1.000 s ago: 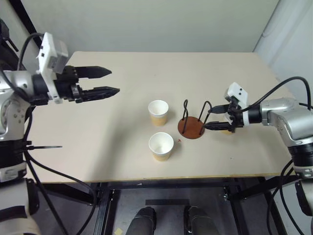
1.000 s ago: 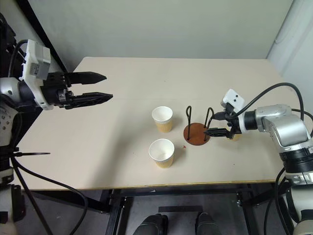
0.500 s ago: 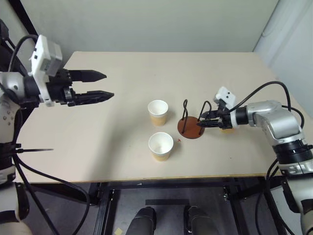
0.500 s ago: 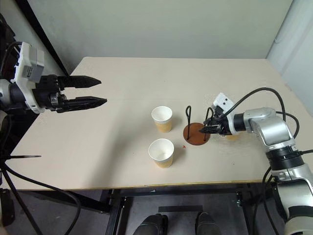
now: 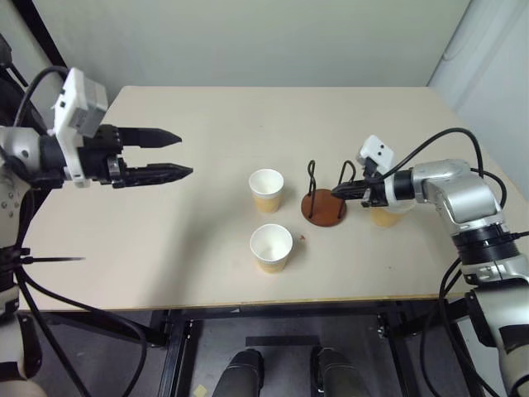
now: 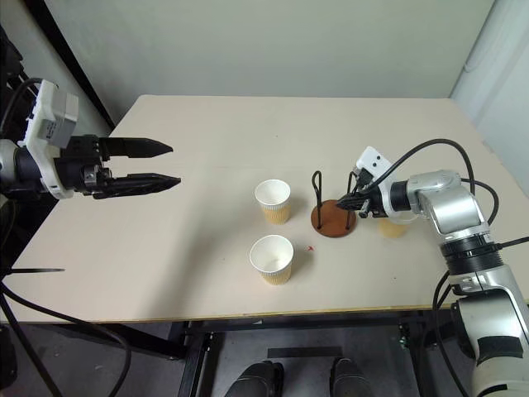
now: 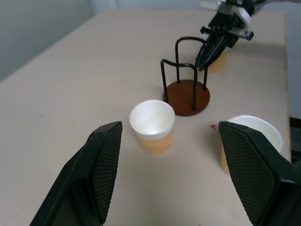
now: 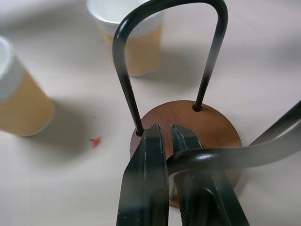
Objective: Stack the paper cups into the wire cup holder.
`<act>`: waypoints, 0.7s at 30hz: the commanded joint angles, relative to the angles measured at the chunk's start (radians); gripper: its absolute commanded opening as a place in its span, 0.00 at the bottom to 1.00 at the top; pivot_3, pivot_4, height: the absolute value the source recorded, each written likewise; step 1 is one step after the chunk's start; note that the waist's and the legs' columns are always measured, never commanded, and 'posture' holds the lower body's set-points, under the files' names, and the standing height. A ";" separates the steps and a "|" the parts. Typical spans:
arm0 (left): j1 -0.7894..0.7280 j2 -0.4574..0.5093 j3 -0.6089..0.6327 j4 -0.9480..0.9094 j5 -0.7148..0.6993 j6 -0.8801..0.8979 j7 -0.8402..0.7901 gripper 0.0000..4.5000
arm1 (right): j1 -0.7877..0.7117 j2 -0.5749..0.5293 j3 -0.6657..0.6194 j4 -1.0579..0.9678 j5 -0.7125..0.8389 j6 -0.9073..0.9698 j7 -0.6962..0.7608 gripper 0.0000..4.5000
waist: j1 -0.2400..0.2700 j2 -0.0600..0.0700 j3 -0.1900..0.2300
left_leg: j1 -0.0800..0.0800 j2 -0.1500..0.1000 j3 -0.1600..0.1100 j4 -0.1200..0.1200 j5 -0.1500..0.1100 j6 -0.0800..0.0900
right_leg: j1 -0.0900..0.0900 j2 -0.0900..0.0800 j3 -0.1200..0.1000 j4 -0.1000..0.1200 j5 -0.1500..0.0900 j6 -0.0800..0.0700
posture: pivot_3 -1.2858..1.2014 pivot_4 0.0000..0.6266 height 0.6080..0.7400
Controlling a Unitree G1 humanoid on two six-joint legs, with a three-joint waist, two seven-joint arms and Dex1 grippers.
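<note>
My right gripper (image 8: 165, 141) has just gone from wide apart to clamped on the nearer loop of the wire cup holder (image 5: 324, 204), a little right of the desk's (image 5: 207, 256) middle. I judge I can now steady or shift it. The left gripper (image 5: 175, 154) hangs apart, empty. Two of the paper cups (image 5: 267, 189) stand beside the holder, one behind my right gripper. I see no writing.

A pale beige table (image 5: 215, 116) is standing on a black metal frame (image 5: 173, 339) toward six o'clock over a grey floor (image 5: 281, 364), with a plain off-white wall (image 5: 248, 41) rising at twelve o'clock
</note>
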 commanded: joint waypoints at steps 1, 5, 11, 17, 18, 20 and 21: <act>0.040 0.053 0.054 -0.070 -0.043 0.035 -0.036 0.78 | 0.011 -0.058 -0.002 -0.121 0.044 0.034 0.088 0.01 | 0.000 0.000 0.000 | 0.000 0.000 0.000 0.000 -0.001 -0.001 | 0.000 0.000 0.000 0.000 0.000 -0.001 | 0.52 0.24 1.00; 0.063 0.076 0.054 -0.080 -0.054 0.044 -0.052 0.78 | 0.027 -0.086 0.001 -0.152 0.051 0.046 0.114 0.01 | 0.000 0.000 0.000 | 0.000 0.000 0.000 0.000 -0.002 -0.002 | 0.000 0.001 0.000 0.000 -0.001 -0.002 | 0.52 0.24 1.00; 0.062 0.075 0.045 -0.081 -0.054 0.040 -0.049 0.78 | 0.064 -0.109 0.007 -0.171 0.048 0.042 0.131 0.01 | 0.000 0.000 0.000 | 0.002 0.000 -0.001 0.001 -0.001 -0.002 | 0.000 0.001 0.000 0.003 -0.001 -0.002 | 0.52 0.24 1.00; 0.051 0.075 0.037 -0.081 -0.054 0.043 -0.050 0.78 | 0.102 -0.119 0.019 -0.180 0.037 0.031 0.130 0.01 | -0.002 0.000 0.000 | 0.004 0.001 -0.001 0.001 0.000 -0.003 | 0.000 0.001 0.001 0.006 -0.002 -0.003 | 0.52 0.24 1.00; 0.049 0.075 0.036 -0.082 -0.054 0.044 -0.049 0.78 | 0.108 -0.123 0.024 -0.182 0.032 0.029 0.131 0.01 | -0.002 0.000 0.000 | 0.004 0.001 -0.001 0.001 0.000 -0.003 | 0.000 0.001 0.001 0.006 -0.002 -0.003 | 0.52 0.24 1.00; 0.045 0.075 0.033 -0.081 -0.053 0.045 -0.049 0.78 | 0.118 -0.133 0.036 -0.182 0.014 0.016 0.128 0.01 | -0.002 0.000 0.000 | 0.004 0.001 -0.001 0.001 0.000 -0.003 | 0.001 0.001 0.001 0.007 -0.002 -0.003 | 0.52 0.24 1.00; 0.044 0.074 0.032 -0.082 -0.054 0.046 -0.049 0.78 | 0.124 -0.139 0.039 -0.185 0.013 0.017 0.132 0.07 | -0.002 0.000 0.000 | 0.004 0.001 -0.001 0.001 0.000 -0.003 | 0.001 0.001 0.001 0.007 -0.002 -0.003 | 0.52 0.24 1.00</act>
